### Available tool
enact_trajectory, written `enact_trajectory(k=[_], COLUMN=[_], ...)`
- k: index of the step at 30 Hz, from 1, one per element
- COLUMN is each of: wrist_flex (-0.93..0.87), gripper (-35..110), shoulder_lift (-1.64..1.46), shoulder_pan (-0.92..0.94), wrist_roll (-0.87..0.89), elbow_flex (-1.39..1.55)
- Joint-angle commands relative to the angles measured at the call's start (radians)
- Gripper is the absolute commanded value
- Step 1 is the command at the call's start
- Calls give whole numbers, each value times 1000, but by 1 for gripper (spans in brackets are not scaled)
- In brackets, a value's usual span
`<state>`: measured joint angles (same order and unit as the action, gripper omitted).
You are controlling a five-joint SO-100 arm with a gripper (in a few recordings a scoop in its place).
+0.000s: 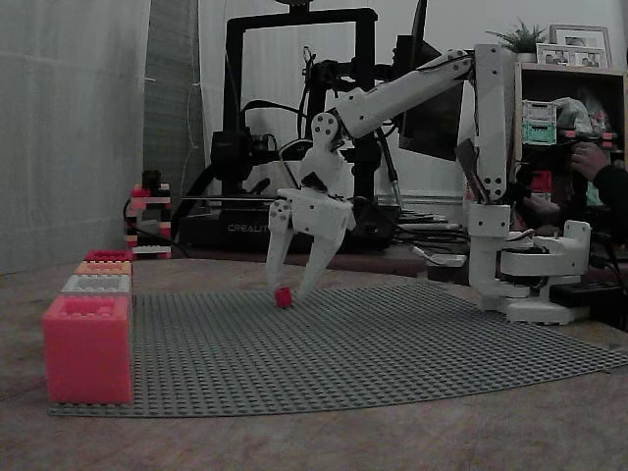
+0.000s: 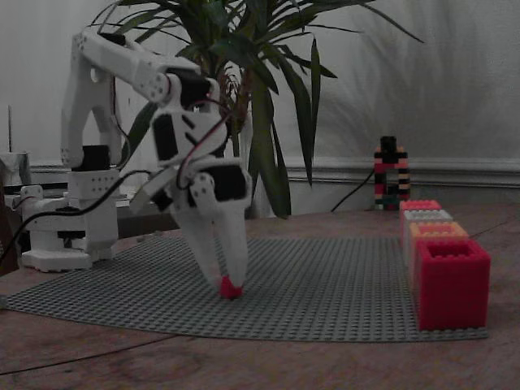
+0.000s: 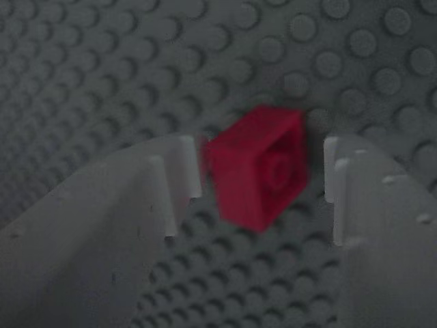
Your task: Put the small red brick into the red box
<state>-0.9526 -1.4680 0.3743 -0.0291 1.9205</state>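
The tool [image 1: 291,291] is seen lowered to the grey studded baseplate [image 1: 392,343], its two white fingers spread apart and pointing down, with the small red brick [image 1: 284,296] set between their tips. In the wrist view the tool [image 3: 263,181] is shown released: the left finger's tip [image 3: 183,167] lies just beside, perhaps touching, the small red brick [image 3: 259,167], while a clear gap of baseplate [image 3: 102,68] is left between the brick and the right fingertip [image 3: 338,178]. The brick is roughly cube-shaped, so no long axis can be made out; it is seen rotated out of line with the baseplate's rows of studs, and its single round stud faces the wrist camera. Whether it sits flat or tipped cannot be told. In another fixed view the small red brick [image 2: 231,287] is seen on the baseplate [image 2: 341,292] at the very tips of the tool [image 2: 227,280]. The white arm [image 1: 412,88] is raised from its base, which stands on the table at the baseplate's edge, bent over at the elbow and sloped down to the wrist. The red box [image 2: 452,282] is placed at the baseplate's near corner in that view, first in a row of boxes, well apart from the brick; in the other fixed view the red box [image 1: 108,256] is the farthest of the row.
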Motion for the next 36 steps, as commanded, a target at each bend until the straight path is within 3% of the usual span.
enact_trajectory(k=[1,4,10,18,29,36], wrist_flex=[5,14,18,17,443,584], gripper=[11,0,0,0,0,0], shoulder_lift=[-23,-17,-17,32,232,359], shoulder_pan=[20,20,20,12,-12,-58], wrist_roll=[-11,-2,26,3,-57,-43], elbow_flex=[-60,-61,-144,-514,-584,-637])
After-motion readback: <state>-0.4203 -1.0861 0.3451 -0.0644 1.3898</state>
